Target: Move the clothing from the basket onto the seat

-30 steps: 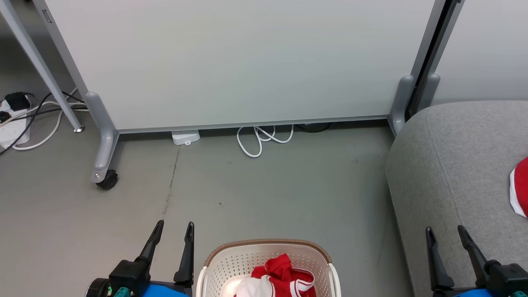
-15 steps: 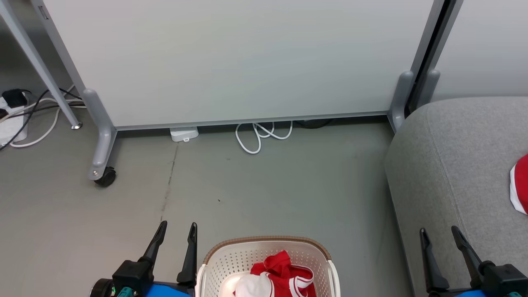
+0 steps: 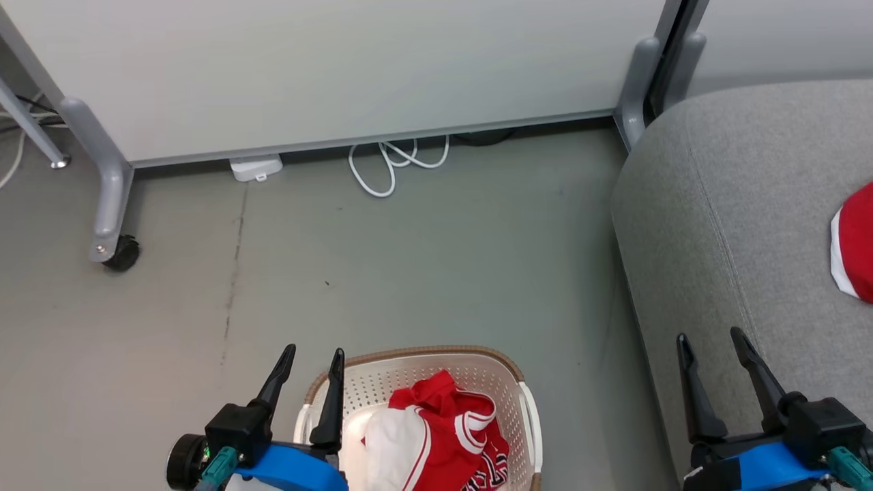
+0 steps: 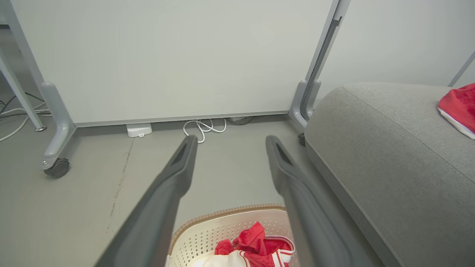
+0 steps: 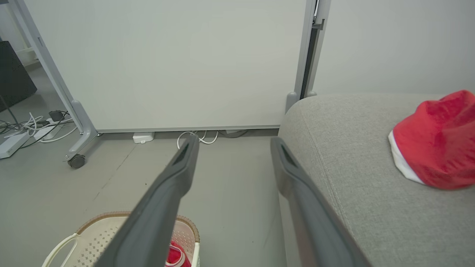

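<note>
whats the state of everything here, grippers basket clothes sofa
left gripper: open, empty
right gripper: open, empty
basket: upright on the floor, clothing inside
clothing in basket: crumpled red-and-white heap, not gripped
red garment: lying on the sofa
sofa: one red garment on it

The left tool is seen at seven o'clock in the head view, its two dark fingers spread apart, empty and angled toward one o'clock. The right tool is seen at five o'clock, likewise spread wide and empty, angled toward eleven o'clock.
</note>
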Controlling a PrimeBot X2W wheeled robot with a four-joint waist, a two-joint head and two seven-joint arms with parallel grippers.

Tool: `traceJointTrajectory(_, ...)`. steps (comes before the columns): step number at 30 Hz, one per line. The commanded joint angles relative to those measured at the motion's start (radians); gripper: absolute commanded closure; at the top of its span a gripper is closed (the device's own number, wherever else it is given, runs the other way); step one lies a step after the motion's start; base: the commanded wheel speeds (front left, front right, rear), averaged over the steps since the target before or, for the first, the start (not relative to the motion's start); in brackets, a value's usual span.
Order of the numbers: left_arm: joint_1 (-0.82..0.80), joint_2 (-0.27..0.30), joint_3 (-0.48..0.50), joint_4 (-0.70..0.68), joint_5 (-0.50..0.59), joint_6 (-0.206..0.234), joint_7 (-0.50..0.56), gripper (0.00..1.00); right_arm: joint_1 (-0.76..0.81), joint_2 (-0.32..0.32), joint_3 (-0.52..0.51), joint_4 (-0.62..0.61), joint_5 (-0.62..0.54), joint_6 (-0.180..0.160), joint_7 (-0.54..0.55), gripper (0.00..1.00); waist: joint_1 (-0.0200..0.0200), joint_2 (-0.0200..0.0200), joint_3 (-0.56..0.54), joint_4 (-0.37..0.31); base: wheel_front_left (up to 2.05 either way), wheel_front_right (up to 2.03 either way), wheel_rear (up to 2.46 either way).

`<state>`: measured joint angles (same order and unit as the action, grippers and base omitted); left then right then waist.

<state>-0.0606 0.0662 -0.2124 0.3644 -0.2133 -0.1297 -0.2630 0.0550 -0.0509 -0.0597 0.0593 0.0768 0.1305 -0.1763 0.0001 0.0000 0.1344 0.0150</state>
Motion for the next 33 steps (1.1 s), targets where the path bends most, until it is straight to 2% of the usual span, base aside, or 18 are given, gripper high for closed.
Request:
traceJointTrajectory(1, -0.020, 0.001, -0.005, 0.005, -0.006, -0.001, -0.003, 0.00, -0.016, 0.001, 0.004, -0.008, -0.008, 0.001, 0.002, 0.00, -0.0001, 0.0000, 0.048, -0.036, 0.00, 0.00, 0.00)
traceJointTrajectory(17, -0.195, 0.017, -0.079, 0.202, -0.028, -0.001, -0.003, 0.00, -0.129, 0.001, 0.074, -0.029, 0.016, 0.001, -0.022, 0.00, -0.0001, 0.0000, 0.293, -0.192, 0.00, 0.00, 0.00)
traceJointTrajectory(33, -0.325, 0.085, -0.152, 0.383, -0.025, -0.001, -0.003, 0.00, -0.199, 0.001, 0.123, -0.006, 0.072, 0.001, -0.078, 0.00, -0.0001, 0.0000, 0.494, -0.297, 0.00, 0.00, 0.00)
